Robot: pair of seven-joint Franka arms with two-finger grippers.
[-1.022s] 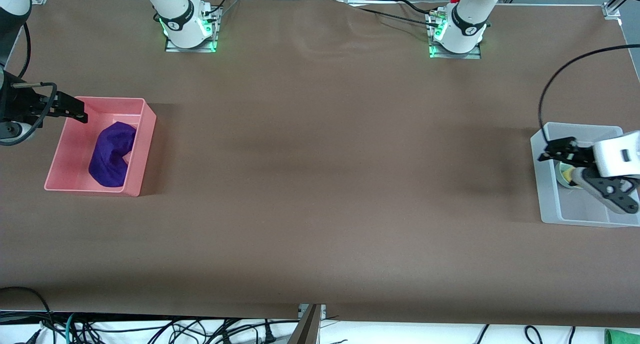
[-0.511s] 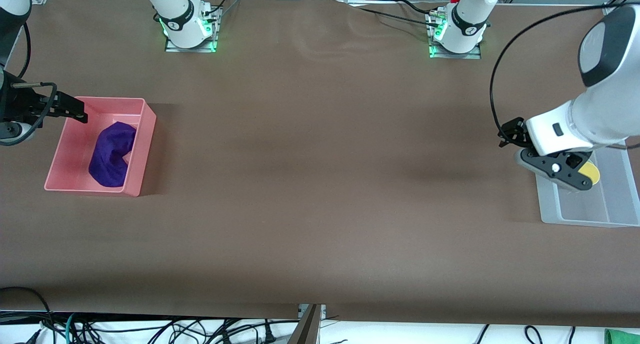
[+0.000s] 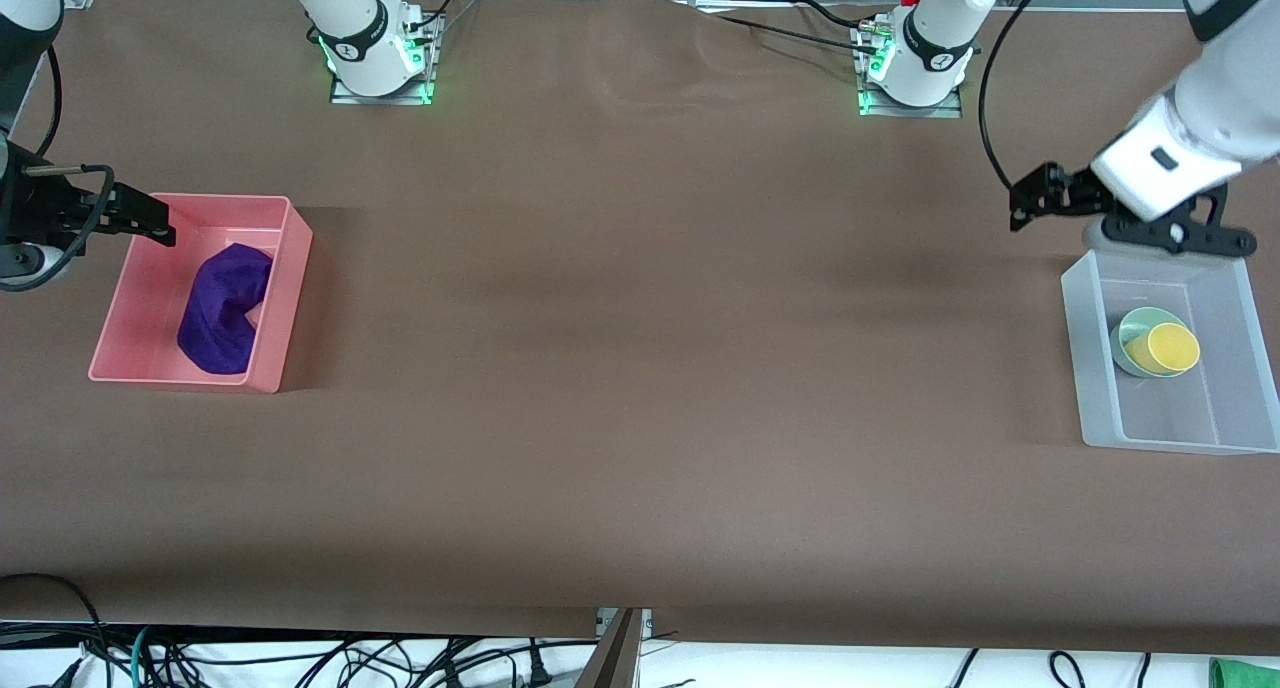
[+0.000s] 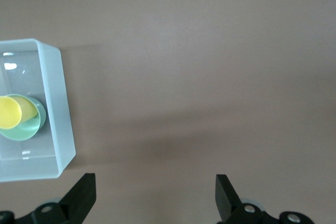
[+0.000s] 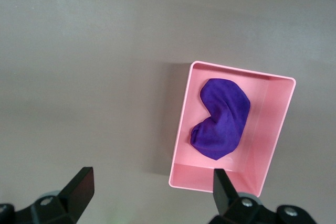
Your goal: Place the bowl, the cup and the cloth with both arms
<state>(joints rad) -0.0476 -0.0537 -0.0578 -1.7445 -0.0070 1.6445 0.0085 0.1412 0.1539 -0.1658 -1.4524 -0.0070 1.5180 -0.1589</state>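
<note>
The mint-green bowl (image 3: 1123, 352) sits in a clear bin (image 3: 1088, 368) at the left arm's end of the table. The yellow cup (image 3: 1170, 348) rests tilted inside the bowl. In the left wrist view the cup (image 4: 9, 113) shows in the bowl (image 4: 32, 125). My left gripper (image 3: 1025, 200) (image 4: 154, 198) is open and empty, over bare table beside the bin. The purple cloth (image 3: 222, 308) (image 5: 220, 119) lies rumpled in a pink bin (image 3: 290, 268) at the right arm's end. My right gripper (image 3: 150, 223) (image 5: 152, 192) is open and empty, over the pink bin's edge.
The clear bin (image 4: 58, 103) and the pink bin (image 5: 181, 177) stand at the two ends of the brown table. The arm bases are mounted along the table edge farthest from the front camera. Cables hang below the edge nearest the front camera.
My left gripper has risen out of the clear bin and moved toward the arm bases, leaving the yellow cup in the bowl. The right arm has not moved.
</note>
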